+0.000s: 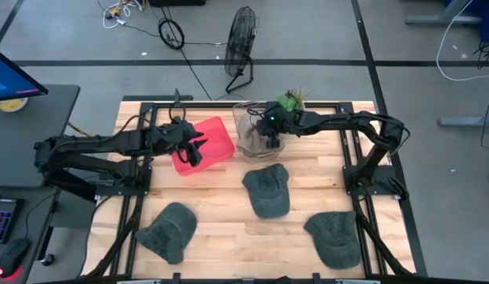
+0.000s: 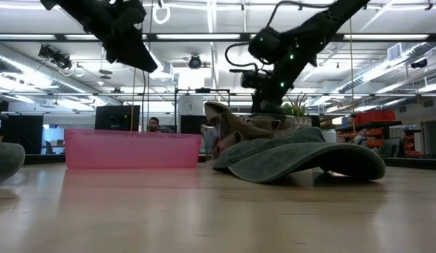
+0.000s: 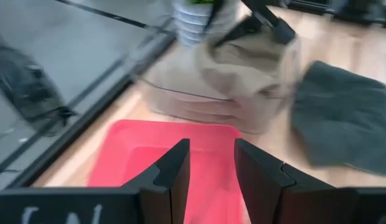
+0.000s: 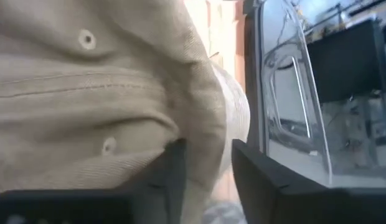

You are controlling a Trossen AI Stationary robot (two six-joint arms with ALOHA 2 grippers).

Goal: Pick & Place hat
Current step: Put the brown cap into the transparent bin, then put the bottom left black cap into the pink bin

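Observation:
A beige hat (image 3: 243,68) sits in a clear plastic bin (image 1: 243,118) at the far middle of the table. My right gripper (image 1: 272,142) is over that bin, letting go of the hat (image 4: 87,93). My left gripper (image 1: 195,151) hangs open and empty above a pink bin (image 1: 209,142) to the left of the clear one; its fingers (image 3: 174,165) stand apart over the pink floor. Three grey-green hats lie flat on the table: one in the middle (image 1: 266,189), one near left (image 1: 169,230), one near right (image 1: 335,238). My right gripper holds its two fingers apart at the beige hat's cloth (image 4: 202,134), near two eyelets of the crown. The fingers come from above, pointing down. The hat bunches below them (image 2: 232,130) inside the clear bin's walls.
A potted plant (image 1: 292,101) stands just beyond the clear bin. The middle grey-green hat (image 2: 302,158) lies close in front of the bins. Black frame rails (image 1: 363,189) run along the table's sides. Bare wood lies between the near hats.

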